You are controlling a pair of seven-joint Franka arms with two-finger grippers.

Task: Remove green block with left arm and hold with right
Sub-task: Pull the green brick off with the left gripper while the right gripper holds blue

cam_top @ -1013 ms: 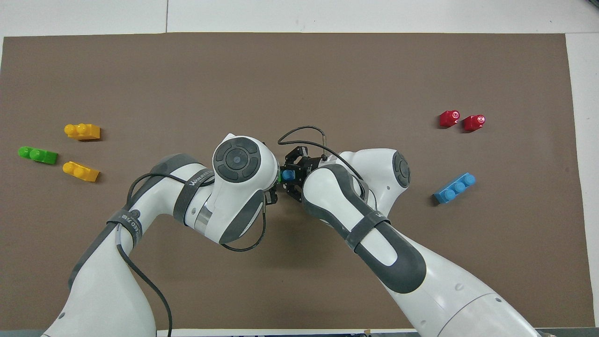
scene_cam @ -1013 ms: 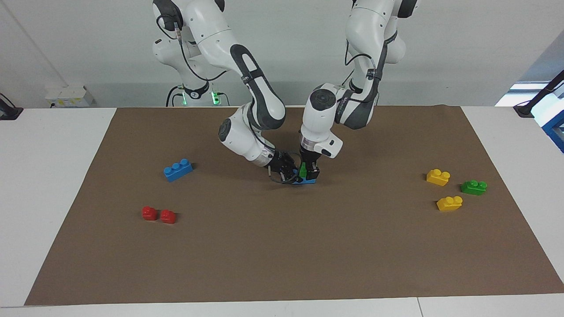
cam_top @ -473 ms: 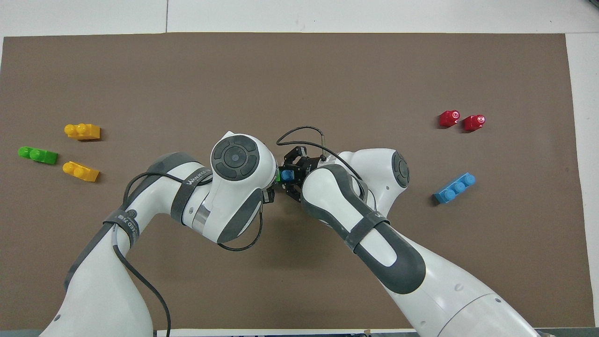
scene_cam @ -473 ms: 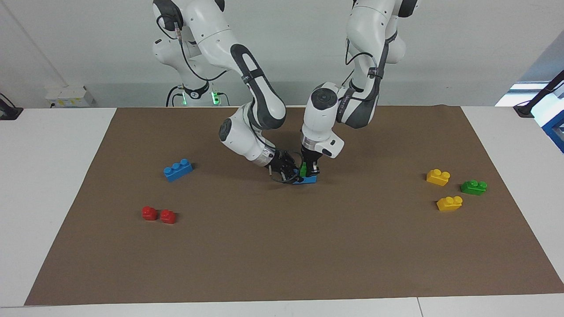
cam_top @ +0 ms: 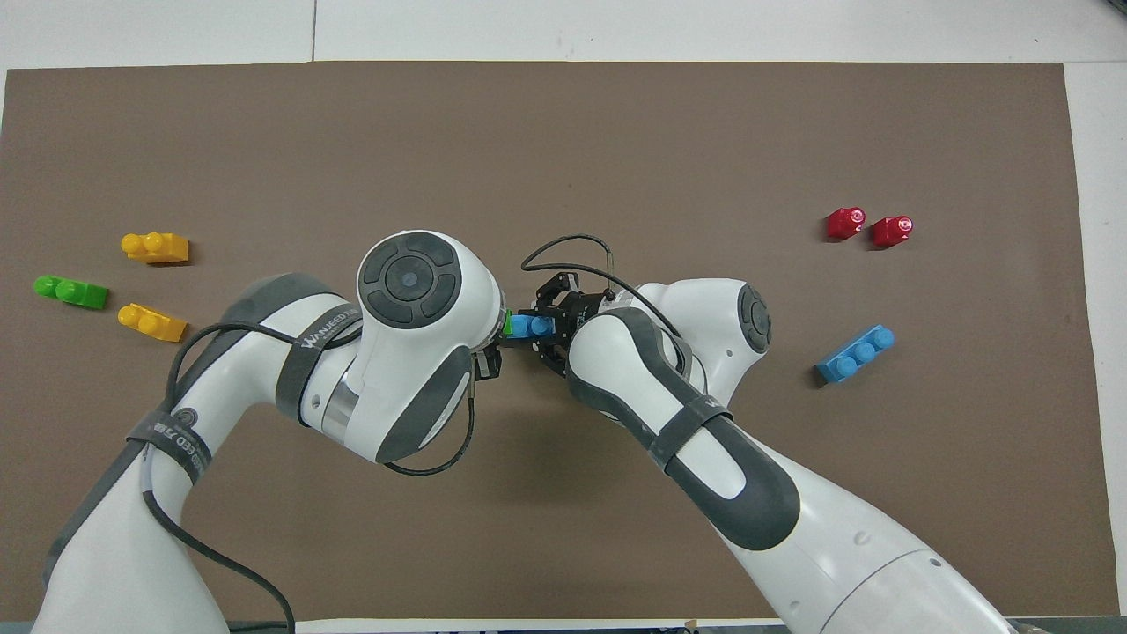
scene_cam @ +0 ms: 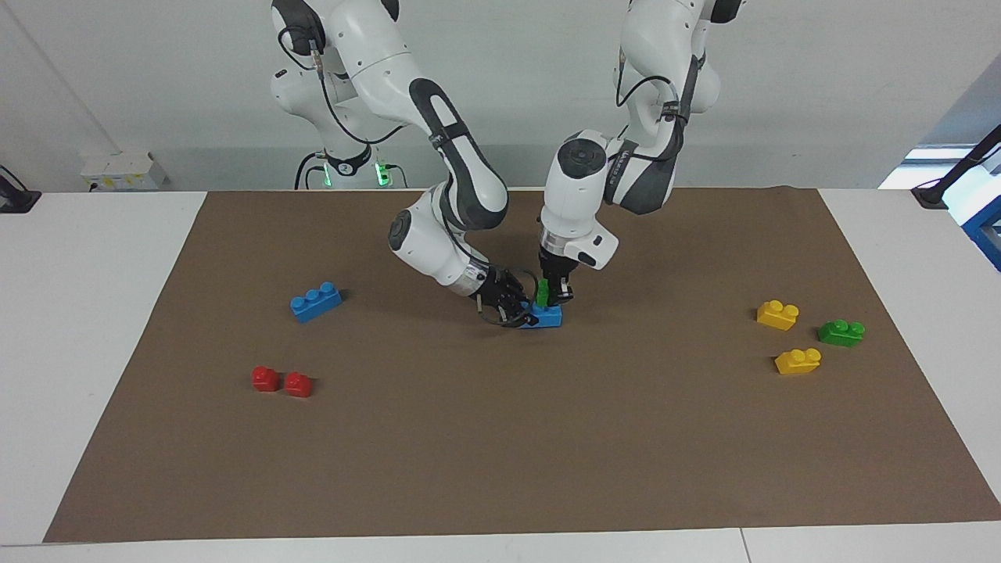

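At the middle of the brown mat [scene_cam: 500, 438], the left gripper [scene_cam: 554, 295] points straight down with its jaws closed on the green block [scene_cam: 542, 292], which stands on end just above the blue brick [scene_cam: 546, 317] — whether the two touch cannot be told. In the overhead view only a sliver of the green block [cam_top: 507, 322] shows at the edge of the left arm's wrist, beside the blue brick [cam_top: 531, 326].

The right gripper [scene_cam: 518, 313] comes in low and slanted from the right arm's end of the table, its jaws closed on the blue brick, which rests on the mat. From above, the right gripper [cam_top: 550, 328] sits around the brick's end nearest the right arm.

A second blue brick [scene_cam: 315, 301] with three studs lies well apart toward the right arm's end — two red bricks [scene_cam: 281, 381] lie side by side farther from the robots than it. Toward the left arm's end lie two yellow bricks [scene_cam: 777, 314] [scene_cam: 797, 360] and a darker green brick [scene_cam: 841, 332], close together, the green one nearest the mat's edge.
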